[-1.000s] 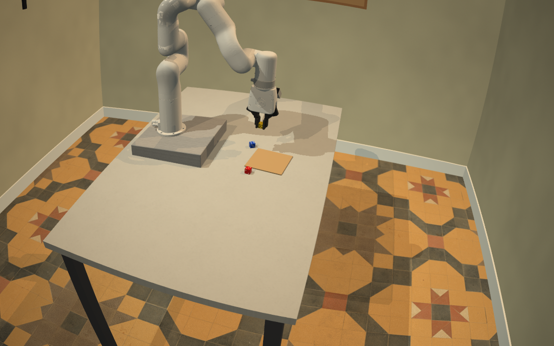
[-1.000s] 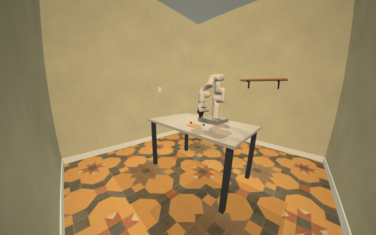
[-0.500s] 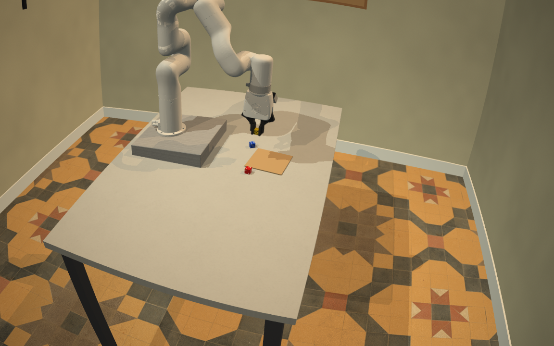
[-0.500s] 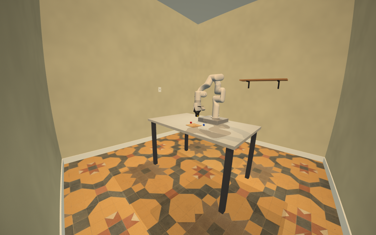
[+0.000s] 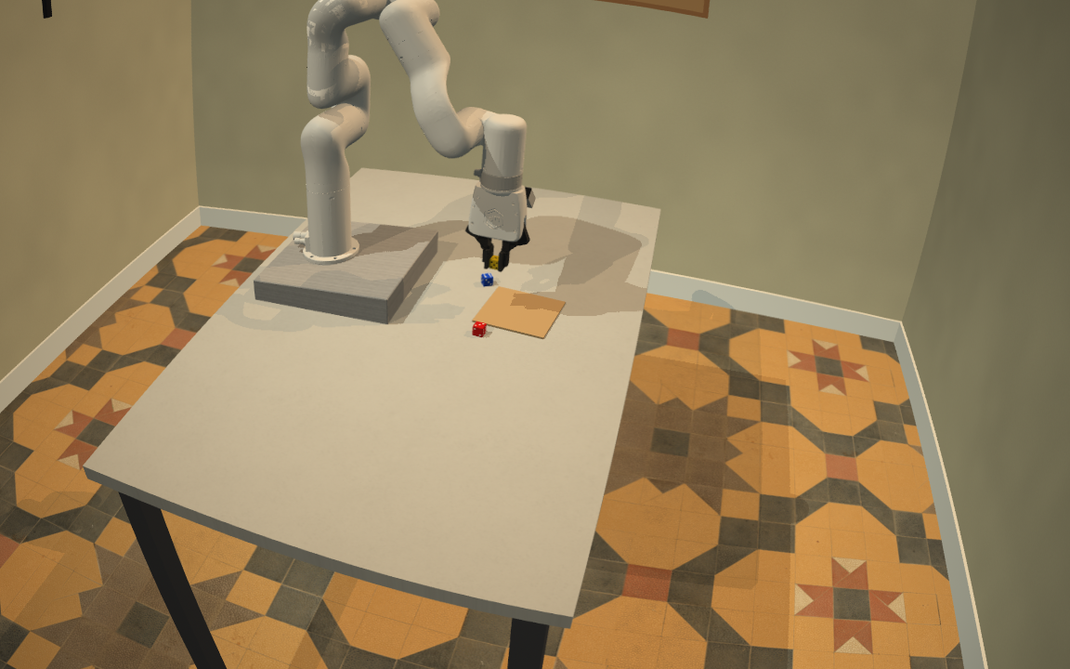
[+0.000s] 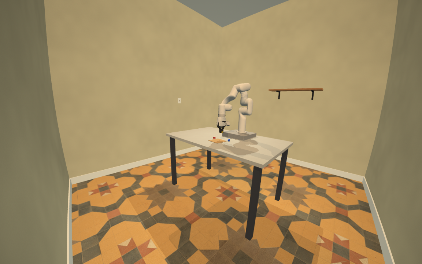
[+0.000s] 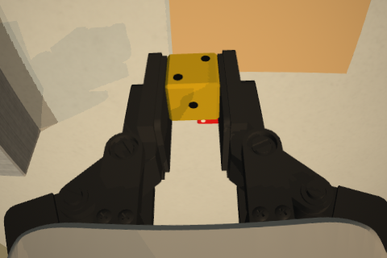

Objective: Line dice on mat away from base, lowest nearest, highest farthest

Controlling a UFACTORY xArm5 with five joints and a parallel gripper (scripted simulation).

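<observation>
My gripper is shut on the yellow die and holds it above the table. In the wrist view one visible face of it shows two pips and the other one pip. The tan mat lies flat with no die on it. The blue die lies on the table off the mat, towards its back left corner in the top view. The red die lies just off the mat's near left corner there. The blue die does not show in the wrist view.
The grey base block under the arm stands left of the dice in the top view, and its side also shows at the left of the wrist view. The arm's shadow falls across the back of the table.
</observation>
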